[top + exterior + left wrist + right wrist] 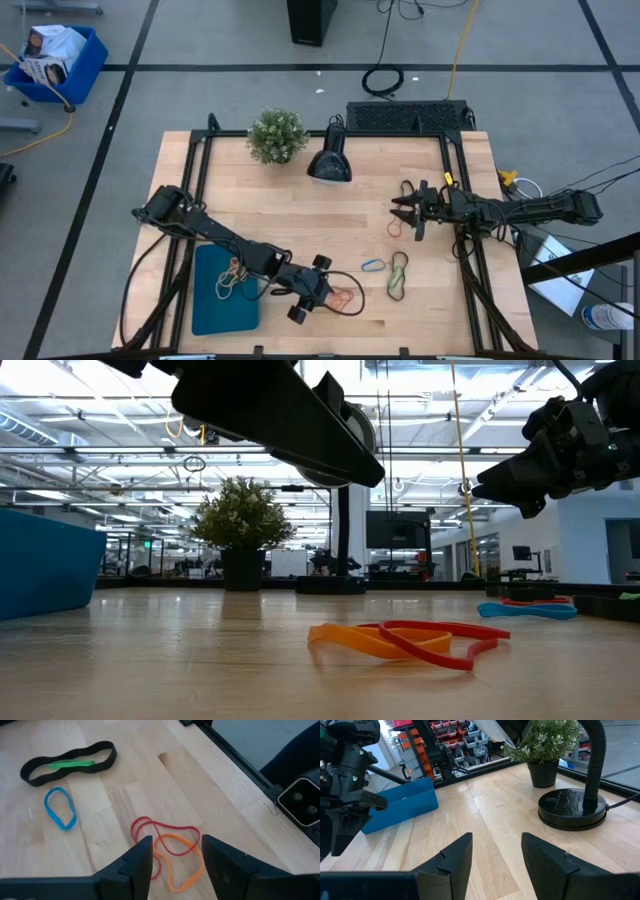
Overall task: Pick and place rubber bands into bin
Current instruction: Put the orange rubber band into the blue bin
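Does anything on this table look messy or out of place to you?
Nothing looks damaged or spilled. Some rubber bands lie loose on the wood outside the blue tray: a red band tangled with an orange band under the open left gripper, plus a blue band and a green band inside a black band.

The high view looks straight down on the whole wooden table from well above, while the low view sits at tabletop height, close behind the red and orange rubber bands, facing the potted plant. The left wrist view looks steeply down on those same bands from close. The right wrist view faces level across the table toward the plant and blue bin.
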{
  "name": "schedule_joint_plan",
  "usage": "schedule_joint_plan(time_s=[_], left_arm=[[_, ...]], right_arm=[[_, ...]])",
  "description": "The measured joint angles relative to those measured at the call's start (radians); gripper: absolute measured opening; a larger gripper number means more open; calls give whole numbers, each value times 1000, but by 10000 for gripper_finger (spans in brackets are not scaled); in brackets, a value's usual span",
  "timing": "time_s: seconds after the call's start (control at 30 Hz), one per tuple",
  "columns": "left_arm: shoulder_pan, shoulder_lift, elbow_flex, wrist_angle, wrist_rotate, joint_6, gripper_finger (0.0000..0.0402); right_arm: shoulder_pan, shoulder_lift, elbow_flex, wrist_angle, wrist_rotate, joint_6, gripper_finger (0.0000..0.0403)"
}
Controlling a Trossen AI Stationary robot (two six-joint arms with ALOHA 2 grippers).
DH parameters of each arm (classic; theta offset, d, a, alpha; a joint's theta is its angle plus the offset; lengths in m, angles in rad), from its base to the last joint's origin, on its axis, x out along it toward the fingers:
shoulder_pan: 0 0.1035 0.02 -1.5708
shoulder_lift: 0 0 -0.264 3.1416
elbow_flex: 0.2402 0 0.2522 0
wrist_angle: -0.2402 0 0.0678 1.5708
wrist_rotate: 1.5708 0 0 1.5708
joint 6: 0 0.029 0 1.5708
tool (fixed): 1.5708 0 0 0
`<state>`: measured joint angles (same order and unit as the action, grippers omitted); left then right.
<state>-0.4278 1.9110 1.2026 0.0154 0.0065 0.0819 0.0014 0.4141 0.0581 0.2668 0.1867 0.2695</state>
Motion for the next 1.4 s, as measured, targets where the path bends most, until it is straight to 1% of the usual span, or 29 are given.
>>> schedule_joint_plan(time_s=[0.17, 0.33, 0.53, 0.63, 0.83, 0.93, 1.07, 1.3, 1.4], left_arm=[[-2, 0, 0, -16, -1, -4, 164], [-12, 0, 0, -32, -2, 13, 170], [-23, 2, 0, -4, -8, 55, 170], [-23, 26, 0, 8, -8, 47, 165], [-23, 114, -2, 58, -7, 19, 159], [-23, 118, -2, 65, -1, 2, 158], [-25, 117, -1, 59, 33, -13, 157], [-27, 135, -1, 37, 33, -37, 158], [-27, 150, 0, 63, 25, -39, 159]], right_arm=[[0, 0, 0, -6, 0, 6, 164], [0, 0, 0, -7, 0, 7, 164], [0, 0, 0, -7, 0, 7, 164], [0, 0, 0, -7, 0, 7, 164], [0, 1, 0, -8, 0, 7, 164], [0, 5, 0, -9, 0, 7, 164], [0, 7, 0, -10, 0, 7, 164], [0, 8, 0, -10, 0, 7, 164], [0, 10, 0, -13, 0, 7, 164]])
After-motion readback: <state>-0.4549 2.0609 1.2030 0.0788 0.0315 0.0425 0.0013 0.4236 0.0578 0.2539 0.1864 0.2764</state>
